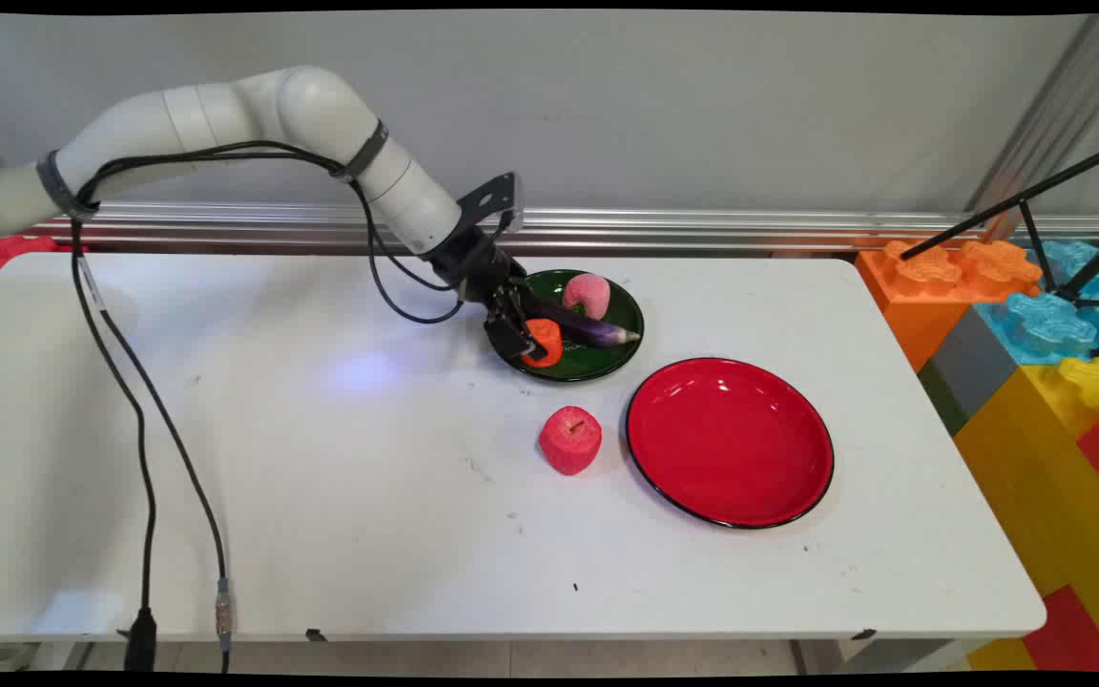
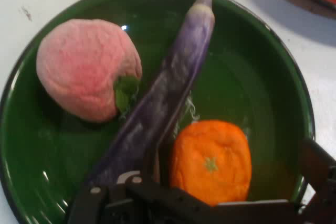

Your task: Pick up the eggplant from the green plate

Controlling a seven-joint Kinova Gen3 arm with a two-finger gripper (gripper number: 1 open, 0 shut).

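Tool over green plate, fingers either side of the orange.

We see the tool [image 1: 528, 336] down at the near-left part of the green plate [image 1: 607, 364]; its fingers [image 2: 317, 163] are spread, with the orange [image 1: 544, 343] between them, and we cannot tell whether they touch it. On the same plate an eggplant [image 1: 590, 329] lies slantwise just beside the orange, and a pink peach [image 1: 587, 293] sits on its far side. On the bench [image 1: 321, 477], near the green plate, a red apple [image 1: 570, 439] stands upright, just left of a red plate [image 1: 730, 441]. We note big coloured blocks [image 1: 1046, 334] off the bench's right end.
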